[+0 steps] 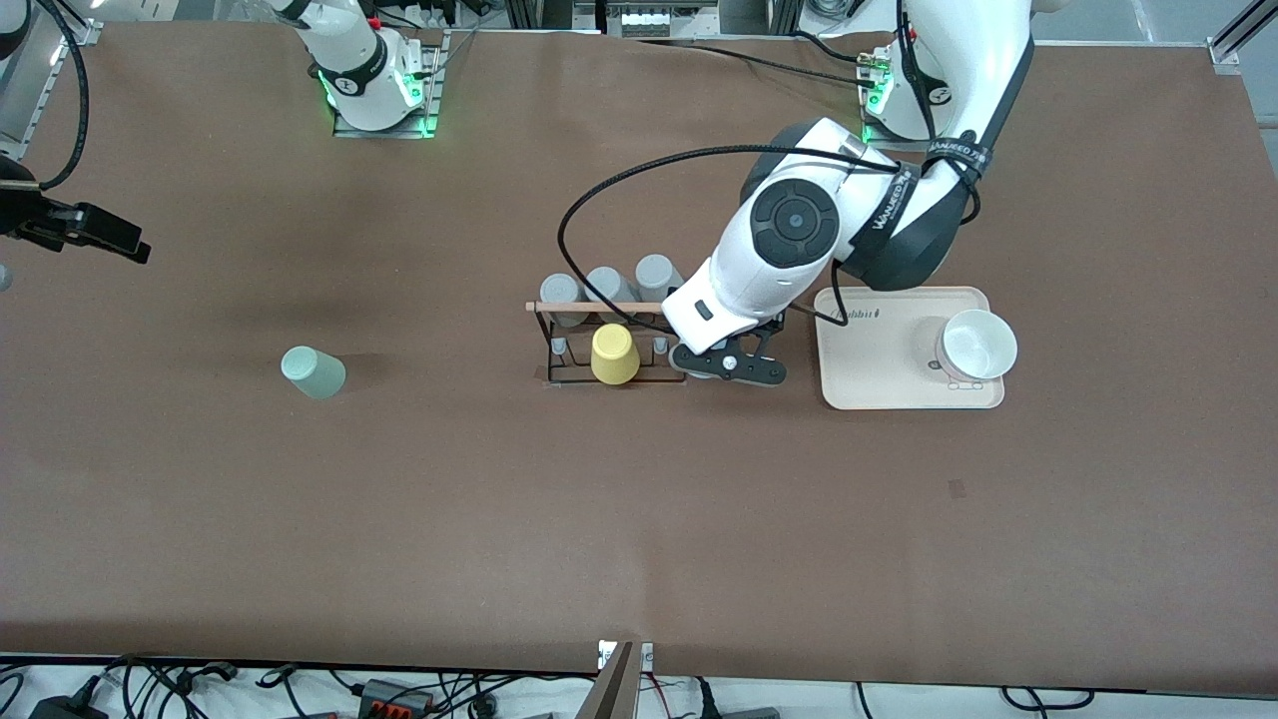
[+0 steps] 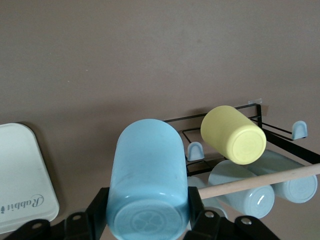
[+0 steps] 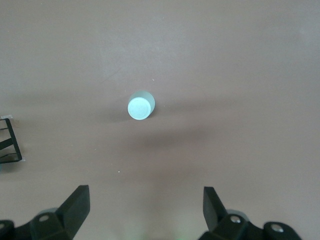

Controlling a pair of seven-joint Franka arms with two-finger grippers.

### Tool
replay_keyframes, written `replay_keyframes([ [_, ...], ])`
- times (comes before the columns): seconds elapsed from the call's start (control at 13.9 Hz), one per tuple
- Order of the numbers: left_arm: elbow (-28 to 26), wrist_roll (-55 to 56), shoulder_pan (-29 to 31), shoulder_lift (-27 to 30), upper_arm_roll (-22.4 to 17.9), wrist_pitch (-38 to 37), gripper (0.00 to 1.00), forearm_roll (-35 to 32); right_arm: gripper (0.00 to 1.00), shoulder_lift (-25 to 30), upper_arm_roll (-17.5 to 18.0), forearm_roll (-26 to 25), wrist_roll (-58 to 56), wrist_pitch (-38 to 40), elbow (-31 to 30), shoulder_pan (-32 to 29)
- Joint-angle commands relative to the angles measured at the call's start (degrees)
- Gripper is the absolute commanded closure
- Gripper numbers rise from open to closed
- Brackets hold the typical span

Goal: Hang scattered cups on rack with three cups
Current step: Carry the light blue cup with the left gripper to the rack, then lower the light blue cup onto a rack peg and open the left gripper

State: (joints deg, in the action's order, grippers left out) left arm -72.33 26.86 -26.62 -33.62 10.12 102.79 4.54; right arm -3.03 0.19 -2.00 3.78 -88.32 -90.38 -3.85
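Left tool [image 2: 147, 220] grips the light blue cup [image 2: 147, 187] upside down, fingers [image 2: 196, 205] pressed on both sides near its base, over the rack [image 1: 609, 345] end nearest the cream tray [image 1: 879, 384]. Rack sits mid-tabletop [image 1: 639, 519], wooden rod [image 1: 595, 307] across its top. Yellow cup [image 1: 614, 354] hangs on a peg on the side nearer the front camera; three grey cups [image 1: 609, 290] sit on pegs along the side farther from it. A bare pale-tipped peg [image 2: 195, 150] shows just beside the blue cup in the left wrist view. White bowl [image 1: 978, 345] sits on the tray, toward the left arm's end.

Sage green cup [image 1: 314, 372] stands upside down on the tabletop, well apart from the rack, toward the right arm's end. Right tool [image 3: 145, 205] hangs over the tabletop near it, spread wide and holding nothing; arm waits.
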Motion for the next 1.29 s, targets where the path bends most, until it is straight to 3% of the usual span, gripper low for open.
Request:
replay_keyframes([
  [0.0,5.35,2.49,-2.3,-3.73,-0.89,-1.36,0.66,0.12,0.0,1.01,0.25,0.86,0.52,0.43,-0.85,-0.28],
  [1.22,5.44,2.5,-5.55,-6.28,-0.89,-1.01,0.66,-1.99,0.0,1.18,0.25,0.86,0.52,0.96,-1.12,-0.28],
])
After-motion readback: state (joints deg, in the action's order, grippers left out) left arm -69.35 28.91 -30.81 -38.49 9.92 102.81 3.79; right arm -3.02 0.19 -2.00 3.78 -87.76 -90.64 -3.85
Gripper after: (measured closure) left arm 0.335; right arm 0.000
